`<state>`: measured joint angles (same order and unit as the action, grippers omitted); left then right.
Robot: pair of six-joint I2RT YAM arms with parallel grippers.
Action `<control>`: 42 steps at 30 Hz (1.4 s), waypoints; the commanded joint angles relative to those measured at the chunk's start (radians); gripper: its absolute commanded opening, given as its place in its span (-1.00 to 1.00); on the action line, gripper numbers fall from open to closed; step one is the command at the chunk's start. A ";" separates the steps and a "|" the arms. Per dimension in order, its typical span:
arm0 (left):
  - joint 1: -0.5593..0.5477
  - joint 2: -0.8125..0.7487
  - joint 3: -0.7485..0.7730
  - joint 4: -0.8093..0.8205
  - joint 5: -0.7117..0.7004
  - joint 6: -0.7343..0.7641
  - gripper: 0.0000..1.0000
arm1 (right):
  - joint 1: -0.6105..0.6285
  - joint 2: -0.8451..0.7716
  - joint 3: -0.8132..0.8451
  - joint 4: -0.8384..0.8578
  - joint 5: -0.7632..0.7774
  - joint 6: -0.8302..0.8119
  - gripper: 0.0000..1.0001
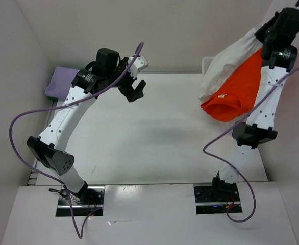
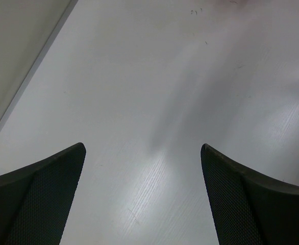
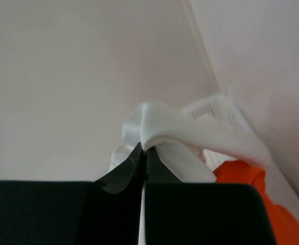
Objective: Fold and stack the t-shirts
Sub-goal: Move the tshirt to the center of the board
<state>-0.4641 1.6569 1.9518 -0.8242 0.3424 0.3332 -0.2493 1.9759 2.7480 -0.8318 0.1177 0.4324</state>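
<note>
My right gripper [image 1: 262, 37] is raised high at the back right and shut on a bunched fold of the white t-shirt [image 1: 227, 60]. The right wrist view shows the jaws pinched together [image 3: 143, 149] on that white cloth [image 3: 165, 127]. The orange-red t-shirt [image 1: 233, 96] hangs with the white one, lifted off the table [image 1: 154, 132]; its cloth [image 3: 241, 176] shows beside the fingers. Whether it is pinched too I cannot tell. A lavender-purple t-shirt [image 1: 57, 81] lies at the back left corner. My left gripper [image 1: 135, 89] hovers open over bare tabletop [image 2: 143, 147], holding nothing.
A white mesh basket [image 3: 231, 118] sits below the hanging shirts at the back right. Pale walls close in the table at the back and both sides. Purple cables loop from both arms over the near part of the table.
</note>
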 commanded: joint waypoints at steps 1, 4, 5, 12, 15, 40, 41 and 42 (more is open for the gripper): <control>0.022 -0.028 -0.013 0.046 0.035 -0.033 1.00 | 0.001 0.057 -0.024 0.019 -0.185 0.009 -1.00; 0.022 -0.006 -0.013 0.046 0.053 -0.043 1.00 | 0.001 -0.018 0.065 0.115 -0.347 0.009 -1.00; 0.022 0.003 0.001 0.046 0.053 -0.043 1.00 | 0.001 -0.028 0.087 0.115 -0.336 0.009 -1.00; 0.022 0.001 0.004 0.037 0.073 -0.053 1.00 | -0.048 -0.015 0.008 0.111 -0.420 0.049 -1.00; 0.022 0.001 -0.005 0.037 0.064 -0.053 1.00 | -0.048 -0.063 0.061 0.154 -0.536 0.083 -1.00; 0.113 -0.160 -0.063 0.057 -0.135 -0.013 1.00 | 0.542 -0.299 -0.169 0.074 -0.532 -0.083 -1.00; 0.123 -0.169 -0.080 0.057 -0.169 -0.013 1.00 | 0.567 -0.299 -0.207 0.053 -0.483 -0.083 -0.99; 0.124 -0.180 -0.103 0.057 -0.181 -0.013 1.00 | 0.602 -0.308 -0.244 0.031 -0.384 -0.083 -0.90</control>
<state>-0.3515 1.5177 1.8854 -0.7826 0.2108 0.3046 0.2890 1.6577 2.5885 -0.7052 -0.5068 0.4026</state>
